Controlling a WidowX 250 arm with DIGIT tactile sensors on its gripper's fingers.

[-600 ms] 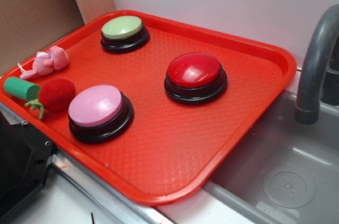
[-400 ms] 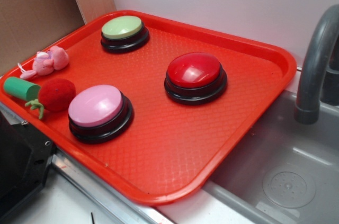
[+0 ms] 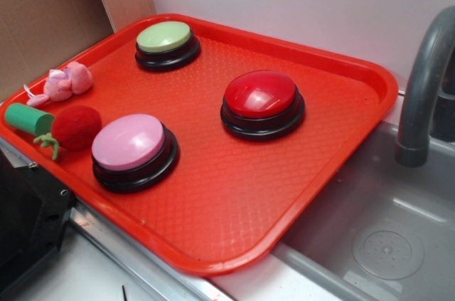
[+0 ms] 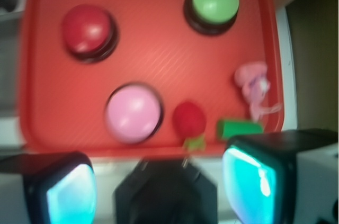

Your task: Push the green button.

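The hand (image 4: 159, 187) hangs high above the near edge of the red tray (image 4: 53, 128), its two fingers (image 4: 254, 181) spread wide apart and gripping nothing. The green button (image 4: 214, 0) sits in the tray's far corner, well apart from the hand. Also on the tray: a pink button (image 4: 132, 113), a red button (image 4: 87, 30), a red plush strawberry (image 4: 189, 119), a green cylinder (image 4: 238, 127) and a pink plush toy (image 4: 251, 83).
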